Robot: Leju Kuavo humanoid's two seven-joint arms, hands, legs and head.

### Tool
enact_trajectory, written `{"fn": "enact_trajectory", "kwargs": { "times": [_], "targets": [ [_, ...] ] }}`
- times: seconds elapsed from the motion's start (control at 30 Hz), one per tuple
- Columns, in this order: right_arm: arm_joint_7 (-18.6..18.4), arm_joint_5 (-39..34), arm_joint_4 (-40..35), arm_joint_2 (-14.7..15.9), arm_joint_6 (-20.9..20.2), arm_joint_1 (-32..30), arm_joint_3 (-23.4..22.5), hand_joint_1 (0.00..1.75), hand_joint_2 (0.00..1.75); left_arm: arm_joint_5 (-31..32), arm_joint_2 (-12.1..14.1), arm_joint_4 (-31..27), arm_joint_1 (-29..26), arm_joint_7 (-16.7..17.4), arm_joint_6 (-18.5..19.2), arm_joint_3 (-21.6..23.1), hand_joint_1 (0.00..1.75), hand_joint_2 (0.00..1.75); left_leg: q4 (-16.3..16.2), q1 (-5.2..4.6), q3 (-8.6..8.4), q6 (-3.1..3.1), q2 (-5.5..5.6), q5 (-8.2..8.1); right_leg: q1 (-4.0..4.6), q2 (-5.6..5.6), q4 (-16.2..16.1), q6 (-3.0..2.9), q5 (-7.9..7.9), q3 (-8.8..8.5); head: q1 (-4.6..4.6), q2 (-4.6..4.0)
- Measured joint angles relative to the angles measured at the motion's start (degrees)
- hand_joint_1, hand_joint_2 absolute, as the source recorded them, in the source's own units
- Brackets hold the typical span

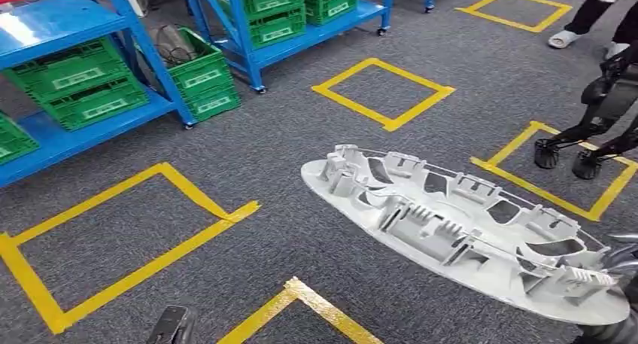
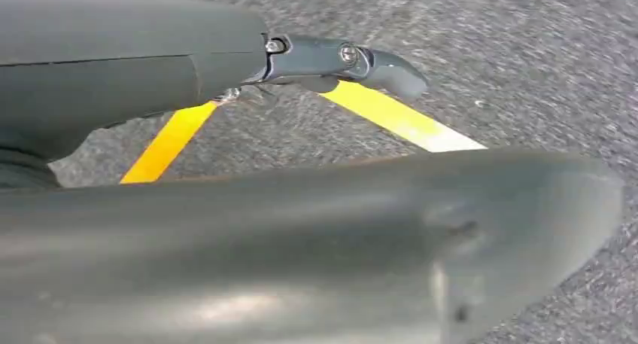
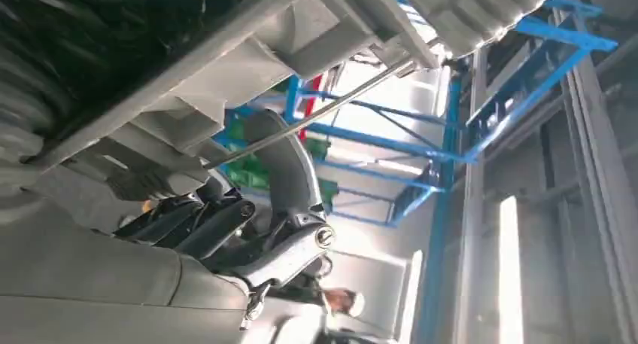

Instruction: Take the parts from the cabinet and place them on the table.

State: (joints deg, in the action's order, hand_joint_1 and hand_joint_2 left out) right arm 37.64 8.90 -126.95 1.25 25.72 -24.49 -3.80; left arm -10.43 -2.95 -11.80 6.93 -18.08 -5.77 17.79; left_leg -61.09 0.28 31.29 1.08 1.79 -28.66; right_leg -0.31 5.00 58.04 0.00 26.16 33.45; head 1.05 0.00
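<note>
above the carpet, the right robot hand (image 3: pixel 248 216) grips the grey part (image 1: pixel 459 223) at its near end.

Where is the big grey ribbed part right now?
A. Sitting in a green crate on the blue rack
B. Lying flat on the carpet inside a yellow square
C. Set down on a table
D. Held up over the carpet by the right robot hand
D: the grey part hangs above the carpet, its near end gripped by the right robot hand, whose fingers curl round it.
</note>
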Motion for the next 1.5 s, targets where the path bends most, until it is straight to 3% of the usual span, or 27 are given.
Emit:
{"fn": "enact_trajectory", "kwargs": {
  "times": [0.03,0.1,0.17,0.2,0.27,0.33,0.37,0.4,0.47,0.5,0.53,0.57,0.67,0.7,0.77,0.83,0.87,0.93,1.0,1.03,1.07,1.1,1.2,1.27,1.37,1.43,1.5],
  "targets": [
    [0.04,0.00,0.04,-0.04,-0.22,0.38,-0.22,1.75,1.75,0.00,0.20,0.00,-0.09,0.00,-0.04,-0.02,0.00,0.00,2.22,0.01,-0.94,0.56,2.64,-0.18,0.16,0.37,0.15,0.20,-0.09,0.21,0.09,0.00],
    [-0.04,0.24,0.02,-0.07,-0.65,0.91,-0.50,1.75,1.75,0.00,-0.07,0.00,-0.24,0.04,-0.24,0.00,0.00,0.00,3.42,-0.07,-1.16,0.09,2.04,-0.41,-0.22,1.59,0.33,0.94,-0.45,1.04,0.02,0.00],
    [-0.35,1.38,0.02,-0.17,-1.07,0.87,-0.57,1.75,1.75,-0.02,-0.28,0.00,-0.44,0.13,-0.15,-0.02,0.00,0.00,3.79,-0.17,-1.16,0.42,1.15,0.01,-0.40,2.72,0.07,1.84,-0.89,1.42,0.07,0.00],
    [-0.48,2.33,-0.09,-0.20,-1.07,0.82,-0.57,1.75,1.75,0.06,-0.72,0.00,-0.59,0.24,0.11,-0.02,0.00,0.00,4.57,0.46,-1.35,0.57,0.03,0.49,-0.44,2.37,0.52,1.92,-0.43,2.12,-0.07,0.00],
    [-0.52,3.08,-0.17,-0.26,-1.07,0.86,-0.44,1.75,1.75,0.24,-0.55,0.00,-1.16,0.26,0.26,-0.02,0.00,0.00,4.90,0.33,-1.45,1.01,-1.10,0.72,-0.29,-2.96,5.77,2.43,3.24,4.60,0.83,0.00],
    [-0.55,3.47,-0.17,-0.26,-1.00,0.95,-0.41,1.75,1.75,0.26,-0.55,0.02,-1.97,0.48,0.46,-0.02,0.00,0.00,4.83,0.24,-1.36,1.03,-2.83,0.68,-0.52,-4.60,15.07,2.95,7.21,8.71,0.90,0.00],
    [-0.55,3.58,-0.20,-0.39,-0.81,0.75,-0.39,1.75,1.75,0.30,-0.57,0.02,-2.19,0.52,0.59,-0.02,0.00,0.00,4.81,0.24,-1.34,1.01,-3.52,0.65,-0.65,-4.73,17.45,3.17,7.68,9.72,0.87,0.00],
    [-0.52,3.94,-0.26,-0.46,-0.43,0.42,-0.41,1.75,1.75,0.48,-0.61,0.02,-2.28,0.52,0.79,-0.02,0.00,0.00,4.80,0.25,-1.37,0.96,-4.16,0.61,-0.83,-4.92,17.22,3.37,6.85,9.44,0.90,0.00],
    [-0.48,4.20,-1.07,-0.52,0.35,-0.25,-0.57,1.75,1.75,1.29,-0.79,0.02,-2.12,0.55,1.03,0.02,0.00,0.00,4.69,0.32,-1.49,0.58,-5.27,0.36,-1.06,-5.55,9.59,3.51,2.65,5.09,0.90,0.00],
    [-0.39,4.20,-1.58,-0.57,0.48,-0.64,-0.61,1.75,1.75,1.55,-0.90,0.02,-1.92,0.57,1.03,0.07,0.00,0.00,4.54,0.40,-1.66,0.23,-5.82,0.13,-1.11,-6.74,3.53,3.54,0.35,1.62,0.90,0.00],
    [-0.24,4.20,-1.88,-0.66,0.53,-0.66,-0.59,1.75,1.75,1.66,-0.87,0.00,-1.68,0.57,1.03,0.09,0.00,0.00,4.40,0.09,-1.73,-0.19,-6.19,-0.13,-0.67,-9.18,0.48,3.53,1.25,0.04,0.94,0.00],
    [-0.09,4.17,-2.18,-0.79,0.59,-0.62,-0.54,1.75,1.75,1.79,-0.85,0.00,-1.34,0.55,0.96,0.09,0.00,0.00,3.95,-0.23,-1.58,-0.63,-6.46,-0.37,-0.61,-8.32,0.08,2.43,0.94,-0.50,0.87,0.00],
    [0.39,3.98,-2.58,-1.03,0.83,-1.25,-0.63,1.75,1.75,2.27,-1.05,-0.04,-0.23,0.09,0.94,0.11,0.00,0.00,4.10,-0.11,-1.88,-1.09,-7.77,-0.32,-0.26,-6.88,0.48,1.30,1.02,0.10,0.85,0.00],
    [0.39,3.93,-2.65,-1.05,0.81,-1.23,-0.72,1.75,1.75,2.34,-1.18,-0.18,0.06,0.02,0.94,0.11,0.00,0.00,3.89,0.06,-1.79,-1.68,-7.69,-0.87,-0.55,-6.38,0.20,0.74,0.74,-0.02,0.81,0.00],
    [0.42,3.96,-2.89,-1.07,0.66,-1.04,-0.92,1.75,1.75,2.34,-1.25,-0.24,0.44,-0.09,0.85,0.13,0.00,0.00,-1.20,0.26,0.06,-1.94,-3.63,-4.55,-0.62,-5.58,0.19,0.04,0.58,0.10,0.55,0.00],
    [0.44,3.96,-2.89,-1.11,0.59,-0.92,-0.92,1.75,1.75,2.34,-1.27,-0.24,0.27,-0.15,0.83,0.11,0.00,0.00,-10.85,0.23,4.32,-1.86,-2.53,-8.94,-0.48,-4.32,0.20,-0.22,0.47,0.27,0.48,0.00],
    [0.42,3.96,-2.89,-1.16,0.59,-0.94,-0.92,1.75,1.75,2.34,-1.31,-0.24,0.13,-0.17,0.83,0.11,0.00,0.00,-14.03,0.22,5.84,-1.74,-2.45,-9.74,-0.37,-3.66,0.21,-0.27,0.44,0.31,0.52,0.00],
    [0.42,4.15,-2.89,-1.20,0.40,-0.99,-0.96,1.75,1.75,2.40,-1.44,-0.24,0.07,-0.31,0.85,0.13,0.00,0.00,-12.44,0.15,5.42,-1.24,-2.39,-7.09,-0.18,-2.28,0.23,-0.30,0.39,0.28,0.50,0.00],
    [0.42,4.37,-2.91,-1.20,0.22,-0.98,-0.98,1.75,1.75,2.45,-1.49,-0.24,0.10,-0.31,0.70,0.13,0.00,0.00,-2.89,-0.15,1.27,-0.05,-1.33,-1.55,0.06,-1.08,0.23,-0.24,0.29,0.11,0.48,0.00],
    [0.35,4.42,-2.91,-1.20,0.15,-1.02,-0.98,1.75,1.75,2.49,-1.42,-0.24,0.08,-0.28,0.52,0.13,0.00,0.00,1.37,-0.44,-0.56,0.81,0.26,0.18,-0.10,-0.69,0.22,-0.24,0.24,0.12,0.50,0.00],
    [0.27,4.44,-2.91,-1.20,0.11,-1.01,-1.00,1.75,1.75,2.49,-1.18,-0.24,0.04,-0.11,0.39,0.13,0.00,0.00,2.89,-0.31,-1.08,1.40,1.03,-0.35,0.45,-0.33,0.56,0.06,0.26,0.32,0.61,0.00],
    [0.17,4.44,-2.91,-1.20,0.07,-1.11,-1.03,1.75,1.75,2.49,-1.27,-0.24,0.06,0.11,0.35,0.11,0.00,0.00,3.39,-0.44,-1.23,0.93,0.85,-0.53,0.07,0.05,0.52,0.42,0.02,0.72,0.41,0.00],
    [-0.07,4.52,-2.93,-1.20,-0.11,-1.44,-1.22,1.75,1.75,2.56,-1.57,-0.24,-0.54,0.30,0.35,0.11,0.00,0.00,4.57,-0.21,-1.40,0.94,0.05,0.29,-0.06,1.03,0.20,1.63,-0.36,1.08,0.55,0.00],
    [-0.09,4.57,-3.04,-1.20,-0.11,-1.51,-1.35,1.75,1.75,2.54,-1.49,-0.24,-0.77,0.39,0.28,0.09,0.00,0.00,5.36,-0.02,-1.73,1.25,-0.87,0.82,-0.15,-2.78,3.52,1.93,2.34,2.96,1.01,0.00],
    [-0.13,4.52,-3.04,-1.20,-0.11,-1.32,-1.35,1.75,1.75,2.56,-1.51,-0.22,-1.54,0.39,0.33,0.09,0.00,0.00,5.30,-0.07,-1.59,1.19,-2.61,0.79,-0.64,-4.54,15.84,2.89,7.85,8.53,1.09,0.00],
    [-0.20,4.55,-3.02,-1.20,-0.11,-1.42,-1.40,1.75,1.75,2.56,-1.53,-0.22,-1.73,0.42,0.33,0.09,0.00,0.00,5.26,0.05,-1.66,0.99,-3.62,0.66,-1.03,-4.85,15.68,3.41,6.33,8.15,1.11,0.00],
    [-0.20,4.55,-3.04,-1.20,-0.11,-1.40,-1.40,1.75,1.75,2.56,-1.57,-0.22,-1.64,0.42,0.33,0.09,0.00,0.00,4.93,0.29,-1.82,0.42,-4.42,0.30,-1.41,-5.76,6.13,3.73,1.69,2.80,1.11,0.00]
  ]
}}
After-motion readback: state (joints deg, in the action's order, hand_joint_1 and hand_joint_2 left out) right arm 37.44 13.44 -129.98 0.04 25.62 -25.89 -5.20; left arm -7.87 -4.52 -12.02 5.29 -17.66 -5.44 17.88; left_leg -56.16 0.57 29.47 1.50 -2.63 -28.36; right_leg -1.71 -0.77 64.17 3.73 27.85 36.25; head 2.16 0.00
